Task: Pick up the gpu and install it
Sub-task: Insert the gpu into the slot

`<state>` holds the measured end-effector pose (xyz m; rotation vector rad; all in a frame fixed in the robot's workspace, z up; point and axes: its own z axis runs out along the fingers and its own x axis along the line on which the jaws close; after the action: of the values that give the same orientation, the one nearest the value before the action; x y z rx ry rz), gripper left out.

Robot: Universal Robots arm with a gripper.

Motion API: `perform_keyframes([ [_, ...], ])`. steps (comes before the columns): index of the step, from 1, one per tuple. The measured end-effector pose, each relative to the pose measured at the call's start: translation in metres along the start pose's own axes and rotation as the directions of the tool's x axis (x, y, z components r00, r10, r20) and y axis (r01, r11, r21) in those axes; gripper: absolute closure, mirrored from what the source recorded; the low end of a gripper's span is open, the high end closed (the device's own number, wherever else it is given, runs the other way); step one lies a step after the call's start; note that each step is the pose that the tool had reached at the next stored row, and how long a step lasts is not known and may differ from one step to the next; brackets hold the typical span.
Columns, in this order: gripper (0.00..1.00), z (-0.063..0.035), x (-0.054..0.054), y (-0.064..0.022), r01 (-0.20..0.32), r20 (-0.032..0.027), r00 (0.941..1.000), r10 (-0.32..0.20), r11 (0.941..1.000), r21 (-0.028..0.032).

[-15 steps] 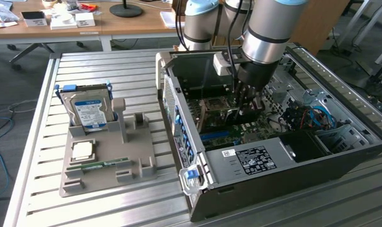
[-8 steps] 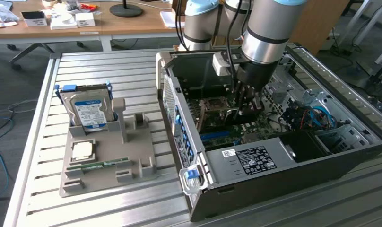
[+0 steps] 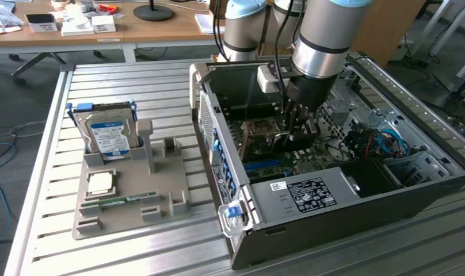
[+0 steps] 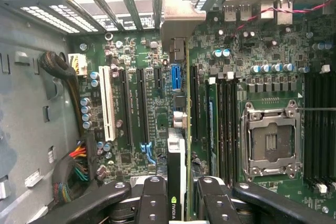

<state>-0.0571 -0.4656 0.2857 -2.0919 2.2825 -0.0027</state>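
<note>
The gpu (image 4: pixel 177 179) stands on edge between my fingers (image 4: pixel 155 200). Its thin green board edge, black cooler side with a small green logo, and silver end bracket (image 4: pixel 176 22) reach toward the case's rear slot openings. My gripper (image 4: pixel 181 203) is shut on it. The card hangs over the motherboard (image 4: pixel 131 56) beside a long black expansion slot (image 4: pixel 194 103); whether it sits in the slot I cannot tell. In the exterior view the gripper (image 3: pixel 298 129) reaches down into the open computer case (image 3: pixel 217 132), above the board.
The empty processor socket (image 4: pixel 270 142) and a cable bundle (image 4: pixel 73 169) lie to either side of the card. At the exterior view's left, a grey fixture (image 3: pixel 133 215) holds a hard drive (image 3: pixel 110 135), a processor chip (image 3: pixel 100 183) and a memory stick (image 3: pixel 129 199).
</note>
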Motion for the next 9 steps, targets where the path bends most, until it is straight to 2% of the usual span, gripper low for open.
perform_keyframes([
  [9,0.73,0.0082,0.0007,0.0044,0.000,-0.0001,1.0000,0.000,1.0000,0.0000],
])
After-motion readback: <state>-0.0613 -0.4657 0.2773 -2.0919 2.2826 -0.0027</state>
